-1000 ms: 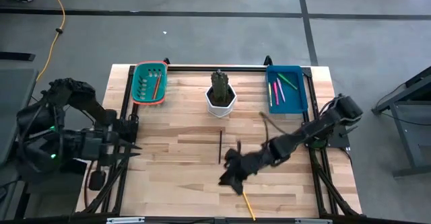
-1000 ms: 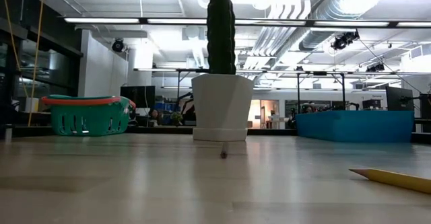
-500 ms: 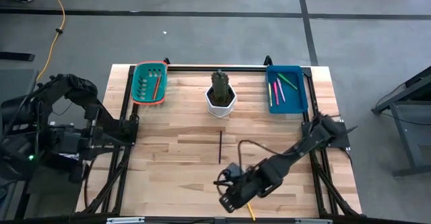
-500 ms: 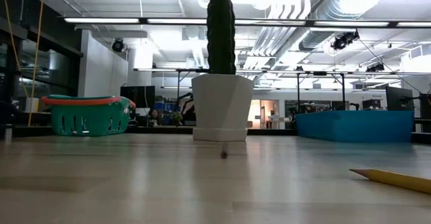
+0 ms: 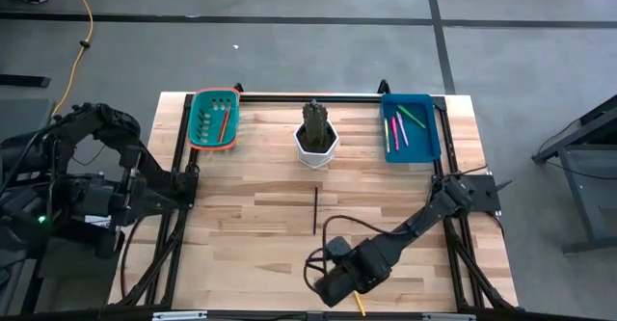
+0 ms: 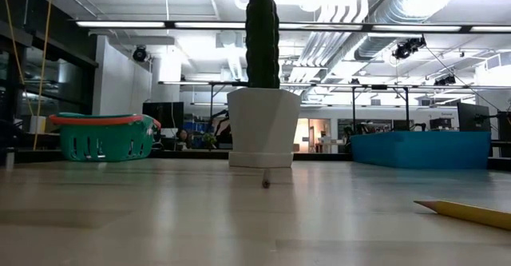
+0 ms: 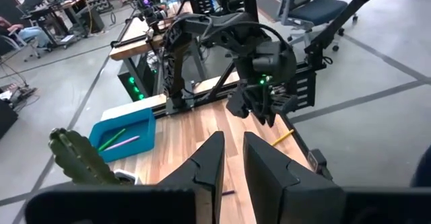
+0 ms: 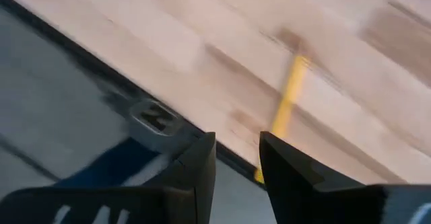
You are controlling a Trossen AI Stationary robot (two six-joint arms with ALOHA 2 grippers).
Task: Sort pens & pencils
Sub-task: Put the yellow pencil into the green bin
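Note:
A yellow pencil (image 5: 358, 304) lies flat at the table's near edge, also seen as the pencil (image 8: 286, 109) in the right wrist view. My right gripper (image 5: 333, 284) hangs just above and left of it, pointing down, open (image 8: 237, 143) and holding nothing. A dark pencil (image 5: 315, 210) lies mid-table. The green basket (image 5: 214, 119) at the far left holds an orange pencil. The blue tray (image 5: 412, 126) at the far right holds pink and green pens. My left gripper (image 7: 232, 167) waits over the table's left edge, its fingers a narrow gap apart and empty.
A white pot with a cactus (image 5: 316, 138) stands at the far middle of the table. The table's metal front rail (image 8: 155, 116) runs right beside the yellow pencil. Bare wood lies between the dark pencil and the basket.
My right gripper has moved toward the table's near edge and tipped from a slant to pointing down, ending beside the yellow pencil. My left arm has drawn back toward the table's left edge. The pencils and pens lie as before.

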